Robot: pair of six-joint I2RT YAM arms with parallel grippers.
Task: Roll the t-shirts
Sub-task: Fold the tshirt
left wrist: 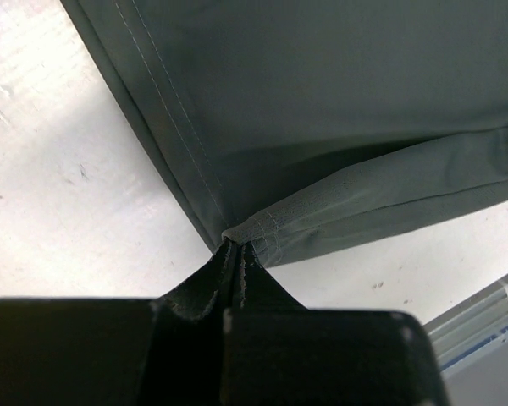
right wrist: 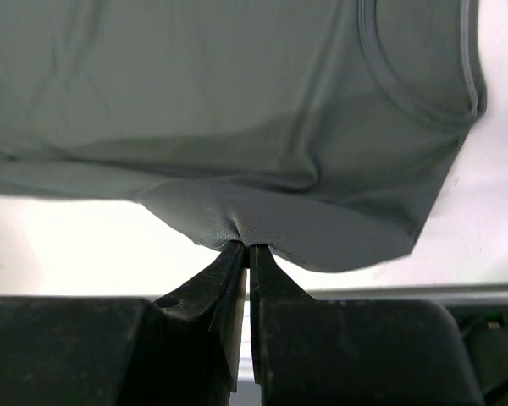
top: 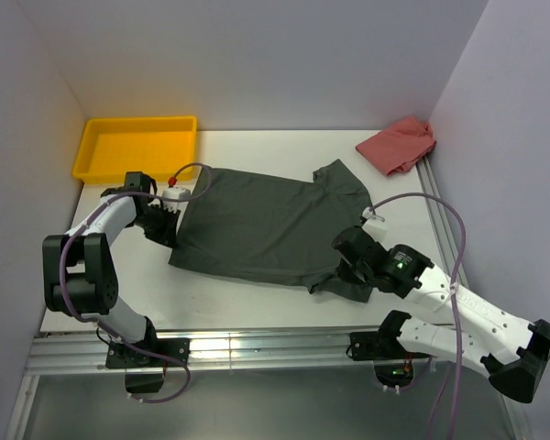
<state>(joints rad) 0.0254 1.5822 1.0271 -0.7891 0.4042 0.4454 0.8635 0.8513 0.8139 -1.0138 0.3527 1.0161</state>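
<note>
White tabletop (top: 247, 307) | dark charcoal-grey cotton t-shirt (top: 257, 225) lies spread between both pincers | left pincer (left wrist: 237, 254) clamped on hem corner, right pincer (right wrist: 245, 249) clamped on sleeve edge | nothing rolled yet, whole roll remains

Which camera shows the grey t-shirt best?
The top view: the whole t-shirt shows, spread out. The left wrist view shows only a stitched hem corner, the right wrist view a bunched edge and the neckline.

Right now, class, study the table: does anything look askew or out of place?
The grey t-shirt lies skewed to the table edge rather than square; a pink cloth sits crumpled in the far right corner.
</note>
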